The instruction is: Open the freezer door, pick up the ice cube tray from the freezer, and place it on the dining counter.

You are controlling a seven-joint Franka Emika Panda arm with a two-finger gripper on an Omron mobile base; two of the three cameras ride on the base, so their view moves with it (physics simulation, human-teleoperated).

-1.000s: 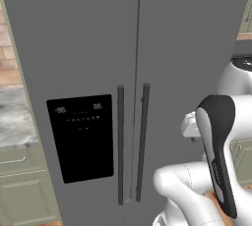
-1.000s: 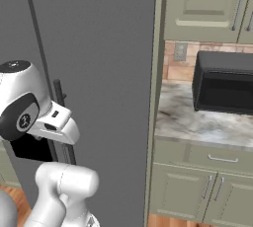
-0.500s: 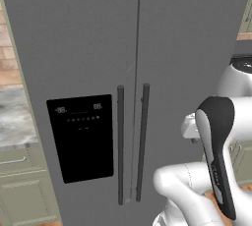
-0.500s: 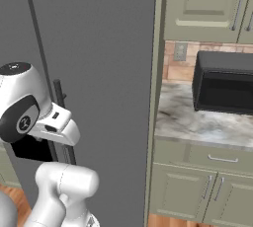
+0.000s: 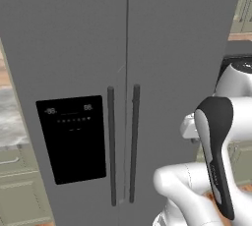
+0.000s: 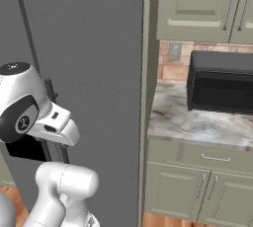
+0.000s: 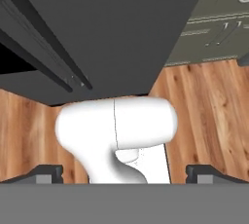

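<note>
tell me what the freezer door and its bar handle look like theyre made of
The freezer door looks like matte grey metal or painted steel: flat, even tone, no glare. Its handle looks like dark, satin metal or plastic; the render leaves that open. The dispenser panel looks like glossy black plastic or glass.

1. A wood plank floor in warm orange-brown fills the hand view from 3 to 9 o'clock; a strip of it also shows at 6 o'clock in the right base view.
2. In the right base view, sage-green upper cabinets sit at 1 o'clock.
3. Below them, a brick backsplash carries a small outlet plate.
4. A black microwave stands at 3 o'clock on a marble counter.
5. Green lower cabinets with a drawer and doors sit at 5 o'clock.
6. In the left base view, green cabinets sit at 8 o'clock under a marble edge.
</note>
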